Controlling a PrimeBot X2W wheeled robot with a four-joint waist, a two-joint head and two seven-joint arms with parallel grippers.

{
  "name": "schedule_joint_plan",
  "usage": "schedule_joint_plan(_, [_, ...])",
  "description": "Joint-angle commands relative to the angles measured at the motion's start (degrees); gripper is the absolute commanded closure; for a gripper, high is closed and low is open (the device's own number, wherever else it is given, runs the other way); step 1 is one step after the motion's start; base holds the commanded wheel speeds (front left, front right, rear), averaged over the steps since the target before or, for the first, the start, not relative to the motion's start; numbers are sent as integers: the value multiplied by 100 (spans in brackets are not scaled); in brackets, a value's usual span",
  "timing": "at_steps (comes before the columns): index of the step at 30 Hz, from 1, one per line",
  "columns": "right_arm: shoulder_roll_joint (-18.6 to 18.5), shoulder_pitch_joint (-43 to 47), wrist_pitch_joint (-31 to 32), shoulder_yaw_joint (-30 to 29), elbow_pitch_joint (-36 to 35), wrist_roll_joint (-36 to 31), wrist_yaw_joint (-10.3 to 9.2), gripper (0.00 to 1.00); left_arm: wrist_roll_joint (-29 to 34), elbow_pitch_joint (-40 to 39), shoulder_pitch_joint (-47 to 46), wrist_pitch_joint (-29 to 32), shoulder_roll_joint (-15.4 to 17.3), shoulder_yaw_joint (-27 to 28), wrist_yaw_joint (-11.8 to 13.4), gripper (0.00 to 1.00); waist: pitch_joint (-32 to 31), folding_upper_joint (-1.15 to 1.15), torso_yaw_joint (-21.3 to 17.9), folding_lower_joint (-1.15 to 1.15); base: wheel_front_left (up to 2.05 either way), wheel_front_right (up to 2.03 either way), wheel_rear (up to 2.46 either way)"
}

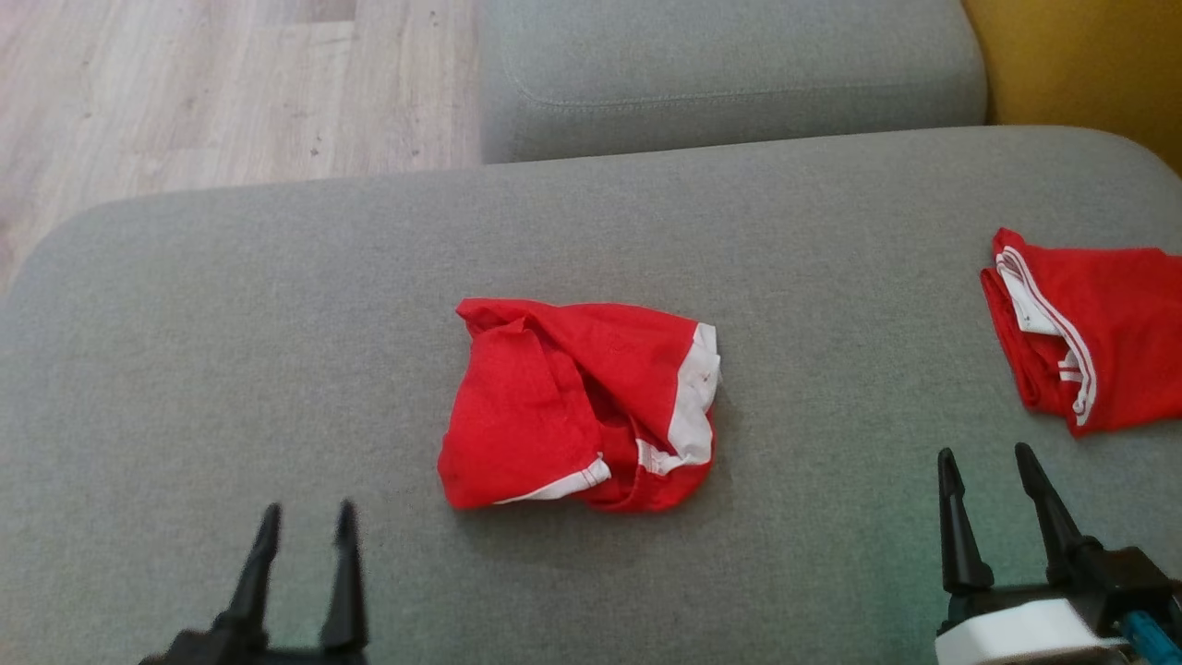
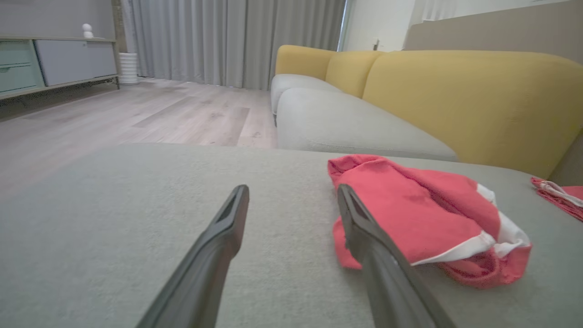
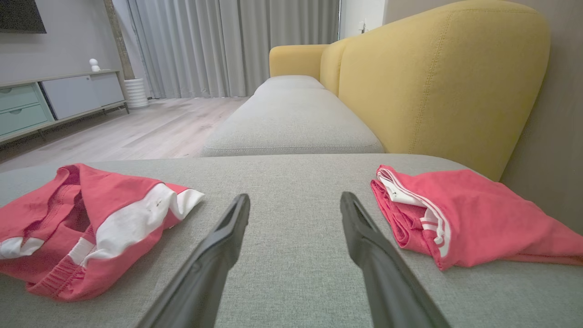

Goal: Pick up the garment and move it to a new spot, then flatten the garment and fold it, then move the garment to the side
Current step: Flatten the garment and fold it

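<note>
Foreground: left gripper [image 1: 308,508] and right gripper [image 1: 984,453], jaws spread wide and both empty, above the grey cushion [image 1: 231,323]. Middle: the crumpled red garment [image 1: 577,406] with white trim lies mid-cushion, between the two grippers and touched by neither. Right edge: a second red garment [image 1: 1090,323]. Background: another cushion [image 1: 720,74] and wood floor [image 1: 185,83].

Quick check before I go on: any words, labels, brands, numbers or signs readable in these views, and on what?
No readable text anywhere.
On the crumpled red garment: plain white bands, no lettering to make out.
On the folded red garment: white stripes and trim, no print legible.
On the grey cushion, the yellow sofa back and the cabinet: no writing visible.
</note>
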Motion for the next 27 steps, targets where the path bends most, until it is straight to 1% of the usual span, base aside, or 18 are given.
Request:
schedule_joint_plan(1, [-38, -205, -62, 122, -207, -27, 41, 0, 34, -213, -278, -54, -22, 119, 10, 0, 12, 0, -14, 0, 0, 0, 0])
schedule_joint_plan(5, [-38, -288, -62, 147, -285, -62, 41, 0, -34, -548, -544, -54, -23, -422, 10, 0, 82, 0, -93, 0, 0, 0, 0])
schedule_joint_plan(8, [-38, -371, -62, 185, -350, -74, 41, 0, -135, -667, -807, -54, -23, -1086, 9, 0, 161, 0, -170, 0, 0, 0, 0])
schedule_joint_plan(11, [-38, -461, -62, 258, -412, -69, 41, 0, -209, -603, -1151, 9, -21, -1786, 9, 0, 266, 0, -271, 0, 0, 0, 0])
schedule_joint_plan(14, [-38, -553, -62, 328, -484, -53, 41, 0, -333, -389, -1539, 199, -22, -2261, 9, 0, 380, 0, -392, 0, 0, 0, 0])
schedule_joint_plan(17, [-38, -634, -62, 418, -533, -29, 41, 0, -687, 36, -1826, 529, -23, -2653, 17, 0, 489, 0, -542, 0, 0, 0, 0])
schedule_joint_plan(21, [-38, -748, -62, 458, -575, 50, 41, 0, -836, 724, -2117, 945, -24, -2964, 206, 0, 597, 0, -768, 0, 0, 0, 0])
schedule_joint_plan(24, [-38, -785, -62, 458, -588, 82, 41, 0, -1071, 1055, -2177, 1113, -24, -3036, 368, 0, 661, 0, -888, 0, 0, 0, 0])
schedule_joint_plan(27, [-38, -801, -62, 462, -588, 106, 41, 0, -991, 1370, -2281, 1160, -13, -3044, 536, 0, 696, 0, -964, 0, 0, 0, 0])
